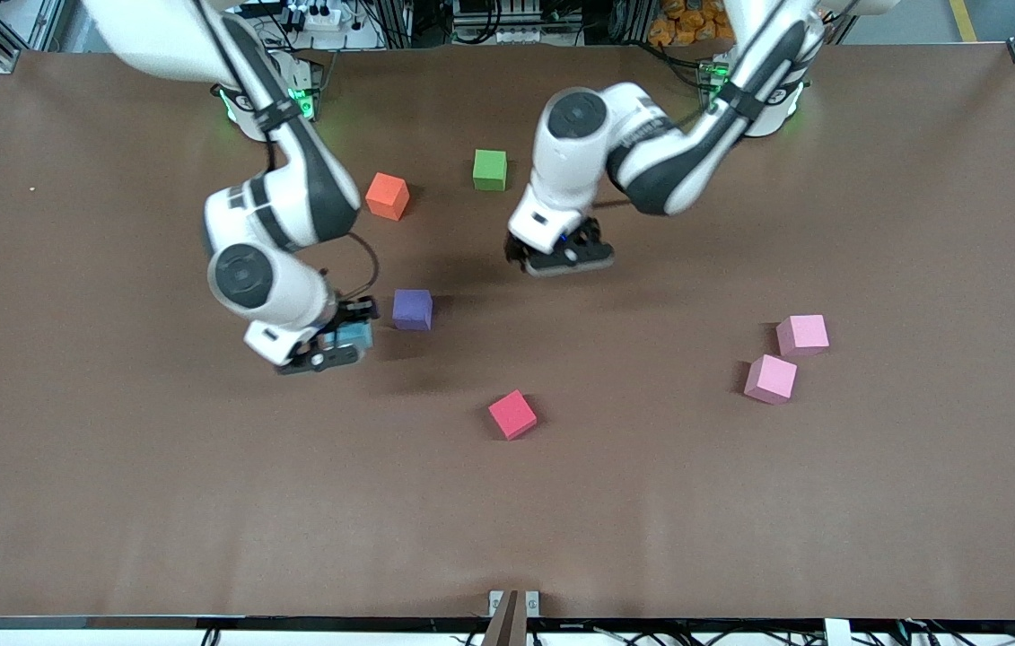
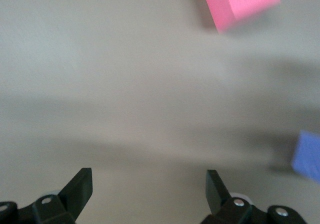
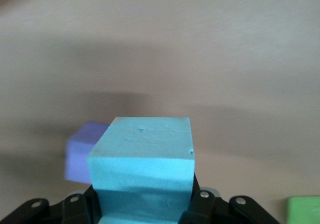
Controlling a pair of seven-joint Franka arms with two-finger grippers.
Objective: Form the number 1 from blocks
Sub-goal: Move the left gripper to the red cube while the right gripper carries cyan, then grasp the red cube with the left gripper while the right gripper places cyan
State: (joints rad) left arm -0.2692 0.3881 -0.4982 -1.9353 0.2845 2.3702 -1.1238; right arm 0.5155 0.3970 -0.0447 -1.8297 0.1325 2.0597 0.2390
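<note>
Blocks lie scattered over the brown table, none touching. Starting at the right arm's end, the right gripper is clamped on the light blue block, held well above the table; in the front view the fingers hide most of that block, while the right wrist view shows it filling the jaws. Just beside it sits the purple block, half hidden in the right wrist view. The orange block lies farther from the camera. A green block sits near the middle; a green corner, cut off, shows in the right wrist view. The red block lies nearest the camera. The left gripper hovers over bare table, fingers spread wide and empty. Two pink blocks sit close together toward the left arm's end. Only seven blocks show in the front view.
</note>
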